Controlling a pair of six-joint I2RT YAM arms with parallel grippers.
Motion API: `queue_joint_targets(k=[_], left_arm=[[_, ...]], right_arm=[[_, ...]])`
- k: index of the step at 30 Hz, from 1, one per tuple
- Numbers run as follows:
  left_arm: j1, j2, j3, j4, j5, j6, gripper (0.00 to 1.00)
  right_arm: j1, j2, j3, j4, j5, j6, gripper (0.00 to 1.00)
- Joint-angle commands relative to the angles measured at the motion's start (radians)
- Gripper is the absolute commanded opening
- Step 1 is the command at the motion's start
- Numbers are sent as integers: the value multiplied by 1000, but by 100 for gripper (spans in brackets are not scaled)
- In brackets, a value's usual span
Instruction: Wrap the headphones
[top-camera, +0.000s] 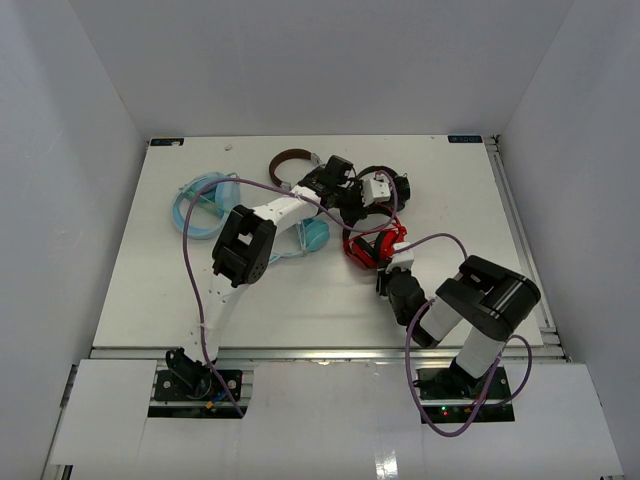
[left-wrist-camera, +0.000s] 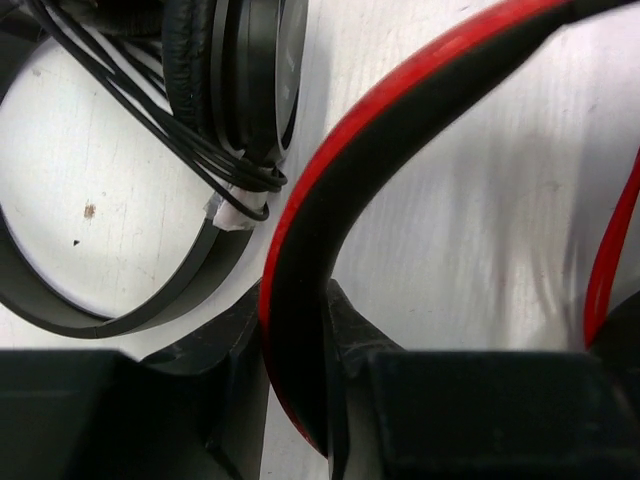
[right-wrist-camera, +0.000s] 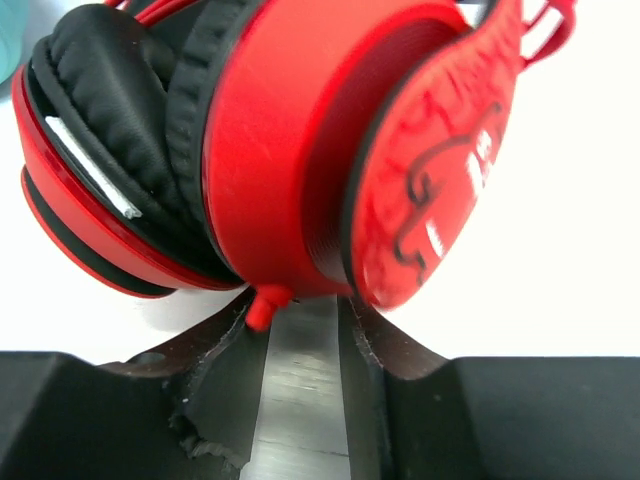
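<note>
The red headphones (top-camera: 368, 245) lie at mid-table between both grippers. My left gripper (top-camera: 355, 207) is shut on their red-and-black headband (left-wrist-camera: 300, 240), which runs between the jaws in the left wrist view (left-wrist-camera: 295, 335). A stretch of thin red cable (left-wrist-camera: 608, 260) shows at the right edge of that view. My right gripper (top-camera: 390, 268) is low at the near side of the headphones. Its jaws (right-wrist-camera: 305, 310) stand a little apart with nothing between them. The red ear cup (right-wrist-camera: 300, 150) with its black pad sits right at their tips.
Small black headphones (top-camera: 395, 182) with a thin black cable (left-wrist-camera: 200, 150) lie just beyond the left gripper. Brown-banded headphones (top-camera: 290, 158) lie at the back. Teal headphones (top-camera: 205, 205) lie on the left under the left arm. White walls enclose the table (top-camera: 150, 280).
</note>
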Motion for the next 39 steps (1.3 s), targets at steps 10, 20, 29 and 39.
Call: queue_joint_targets(k=[10, 20, 29, 39], left_arm=[[6, -37, -55, 78, -125, 33, 54], [6, -70, -84, 208, -211, -56, 71], [6, -126, -111, 329, -290, -163, 98], [6, -215, -110, 281, -279, -307, 98]], right_arm=[[2, -119, -16, -92, 53, 77, 45], [10, -166, -14, -147, 68, 90, 45], [23, -316, -24, -266, 65, 78, 45], [25, -494, 18, -480, 8, 85, 45]])
